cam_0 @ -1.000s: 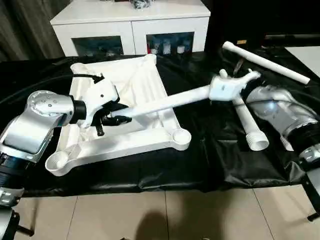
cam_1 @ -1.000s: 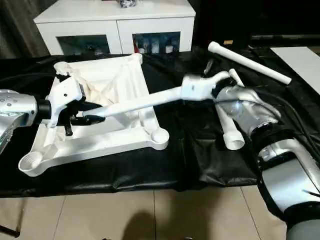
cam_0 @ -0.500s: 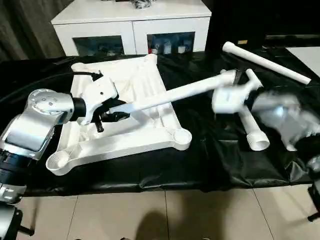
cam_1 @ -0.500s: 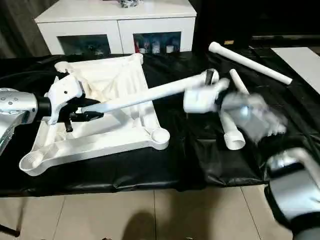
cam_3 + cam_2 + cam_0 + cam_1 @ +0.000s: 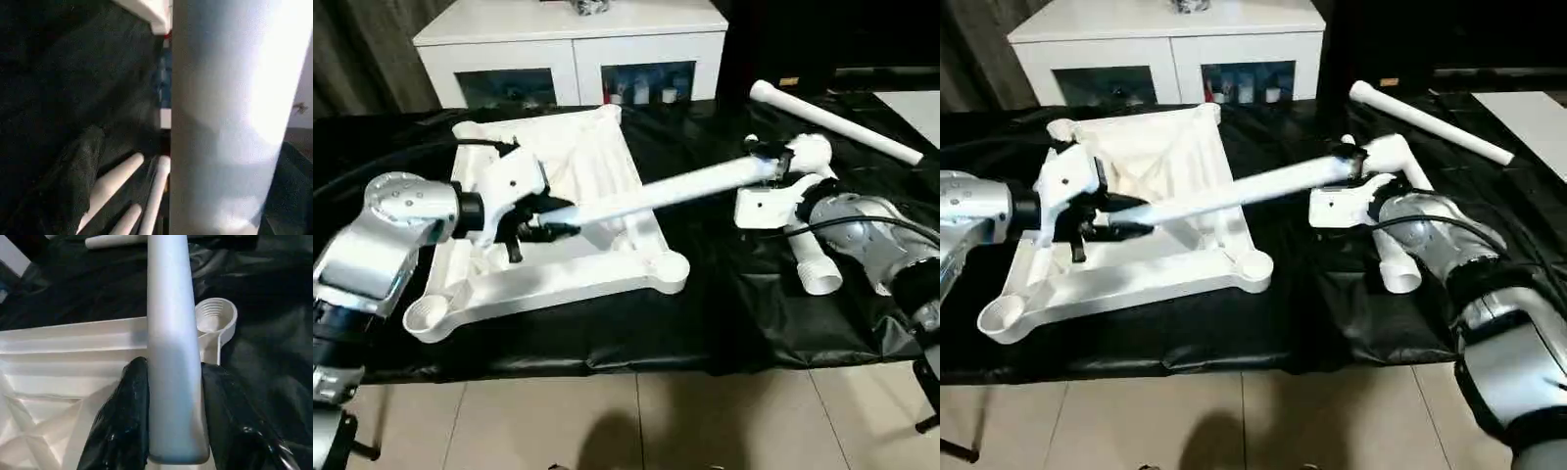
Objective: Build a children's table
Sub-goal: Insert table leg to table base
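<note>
The held table leg [image 5: 656, 192] is lying nearly level above the black-covered work surface [image 5: 705, 294], its long axis running from the left gripper [image 5: 540, 223] across to the right gripper [image 5: 1356, 191], rising slightly toward the right-hand end. The left gripper's two black fingers [image 5: 128, 406] are clamping the leg's narrow end between them, one finger on each side of the tube. The leg's wider end is sitting just beside the right gripper; in the right wrist view the tube is passing close between widely spread fingers [image 5: 73, 186], and contact cannot be confirmed. The table top [image 5: 558, 225] is resting upside down on the black cover, directly below the left fingers, ribbed X-braced underside facing up, round corner sockets [image 5: 671, 266] showing at its corners. The left wrist view is showing a threaded socket [image 5: 215, 316] just beyond the fingertips, beside the tube, a detail the head views are not resolving. The head views are showing two loose legs [image 5: 808, 259] lying on the cover under the right gripper, and a further leg [image 5: 832, 122] lying well apart beyond it. The right wrist view is showing loose tube ends [image 5: 115, 181] past the held leg. A white cabinet [image 5: 573, 44] is standing behind the work surface.
</note>
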